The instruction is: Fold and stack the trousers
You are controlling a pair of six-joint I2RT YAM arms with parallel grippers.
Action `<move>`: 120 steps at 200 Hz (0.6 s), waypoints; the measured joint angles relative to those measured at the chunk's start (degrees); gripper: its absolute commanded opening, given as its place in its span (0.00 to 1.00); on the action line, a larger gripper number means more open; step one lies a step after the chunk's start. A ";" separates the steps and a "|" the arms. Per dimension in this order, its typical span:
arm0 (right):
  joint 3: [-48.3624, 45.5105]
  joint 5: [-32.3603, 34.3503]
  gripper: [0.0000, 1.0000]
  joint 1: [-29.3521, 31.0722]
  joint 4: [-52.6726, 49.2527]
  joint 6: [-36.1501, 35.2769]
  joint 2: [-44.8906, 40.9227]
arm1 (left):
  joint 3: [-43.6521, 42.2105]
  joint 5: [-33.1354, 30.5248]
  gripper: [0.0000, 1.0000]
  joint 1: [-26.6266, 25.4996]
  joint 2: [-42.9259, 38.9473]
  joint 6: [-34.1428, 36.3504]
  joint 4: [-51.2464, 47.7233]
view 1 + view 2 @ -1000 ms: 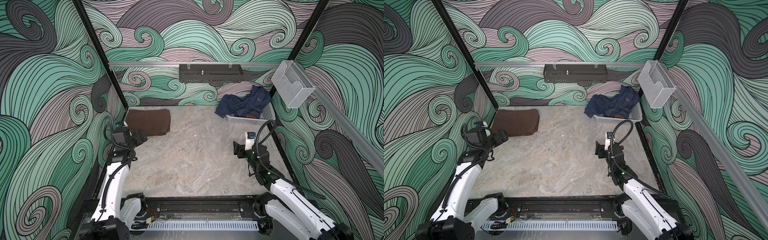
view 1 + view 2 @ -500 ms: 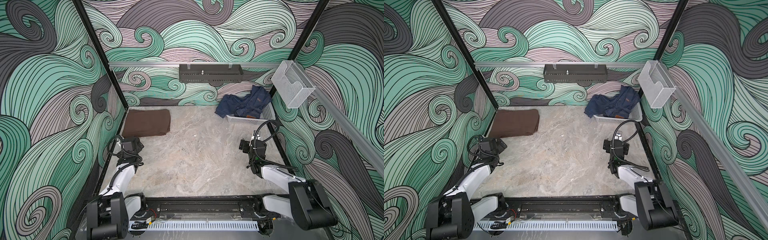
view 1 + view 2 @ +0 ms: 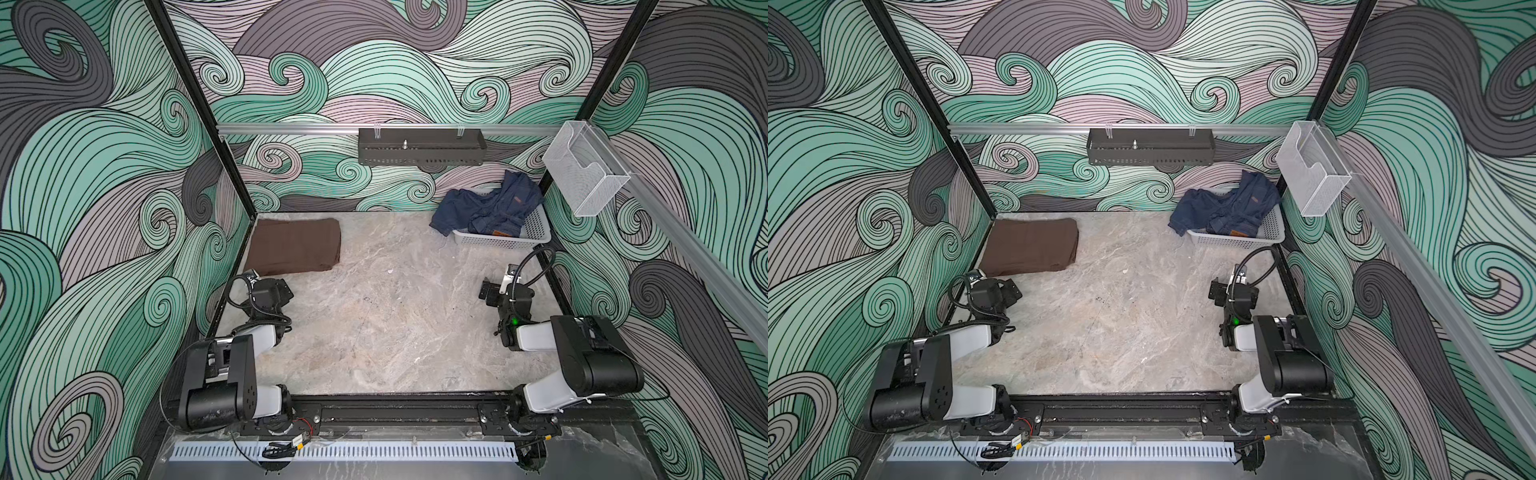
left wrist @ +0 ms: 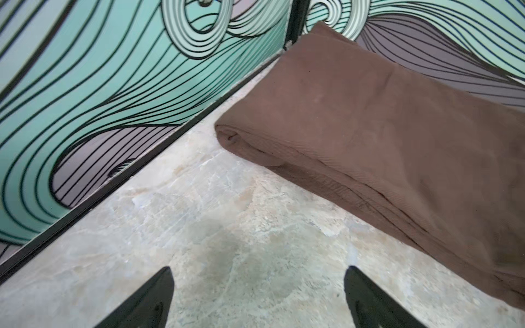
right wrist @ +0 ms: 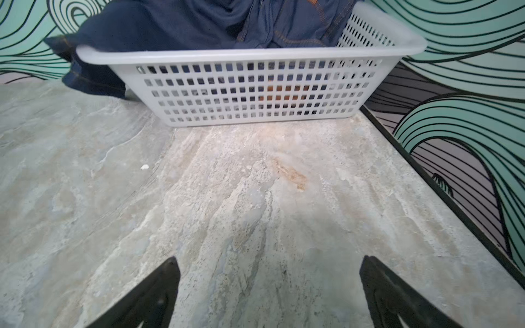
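The trousers (image 3: pixel 295 245) (image 3: pixel 1030 245) lie folded into a flat dark brown rectangle in the back left corner of the marble table, against the left wall. The left wrist view shows their layered front edge (image 4: pixel 383 142). My left gripper (image 3: pixel 283 289) (image 3: pixel 1012 291) (image 4: pixel 258 284) hovers just in front of them, open and empty, not touching the cloth. At the right side of the table my right gripper (image 3: pixel 487 291) (image 3: pixel 1216 293) (image 5: pixel 270 275) is also open and empty, facing the basket.
A white perforated basket (image 3: pixel 536 232) (image 3: pixel 1271 232) (image 5: pixel 255 91) stands in the back right corner with dark blue denim garments (image 3: pixel 490 205) (image 5: pixel 184 25) spilling over its left rim. A black tray (image 3: pixel 419 147) and a clear bin (image 3: pixel 582 174) hang on the walls.
Both arms have folded down and back toward the front rail. The left gripper has drawn a little away from the trousers. The right gripper's jaws have spread wider.
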 measured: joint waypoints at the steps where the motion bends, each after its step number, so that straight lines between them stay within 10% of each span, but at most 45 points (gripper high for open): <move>1: 0.07 -0.11 0.99 0.00 0.02 -0.04 0.00 | 0.00 0.26 0.96 0.00 0.04 0.28 0.22; 120: 3.19 -2.25 0.99 1.05 -2.10 -1.53 -0.04 | 1.60 9.42 0.99 -4.13 9.68 11.47 11.43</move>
